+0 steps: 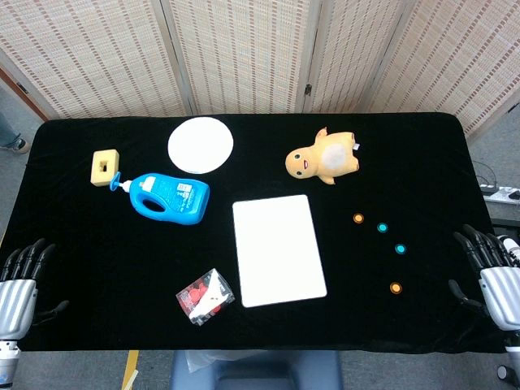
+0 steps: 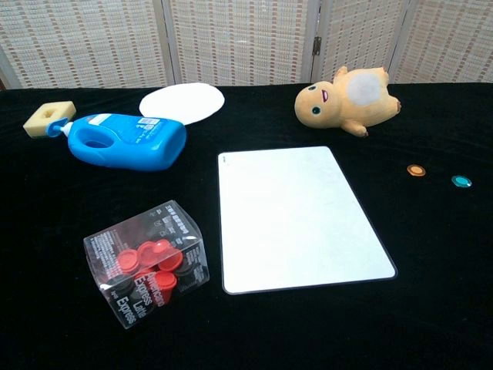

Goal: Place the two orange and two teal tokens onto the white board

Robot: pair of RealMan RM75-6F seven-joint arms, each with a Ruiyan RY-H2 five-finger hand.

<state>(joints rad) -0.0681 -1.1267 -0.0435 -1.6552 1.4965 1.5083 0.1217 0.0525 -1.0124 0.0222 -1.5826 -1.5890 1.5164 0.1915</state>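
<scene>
The white board (image 1: 278,249) (image 2: 296,216) lies flat at the table's middle, bare. To its right sit four small tokens in a curved row: an orange token (image 1: 358,218) (image 2: 416,170), a teal token (image 1: 383,227) (image 2: 461,181), a second teal token (image 1: 400,249) and a second orange token (image 1: 396,287). My right hand (image 1: 494,272) hovers over the table's right edge, fingers spread, holding nothing, right of the tokens. At the left front corner, my left hand (image 1: 20,276) is open too. Neither hand shows in the chest view.
A blue detergent bottle (image 1: 167,197) (image 2: 123,141) lies left of the board, with a yellow sponge block (image 1: 105,167) (image 2: 48,119) beyond it. A white round plate (image 1: 201,144) (image 2: 183,102) and a yellow plush toy (image 1: 323,157) (image 2: 348,99) sit behind. A clear box of red caps (image 1: 205,296) (image 2: 149,263) stands front left.
</scene>
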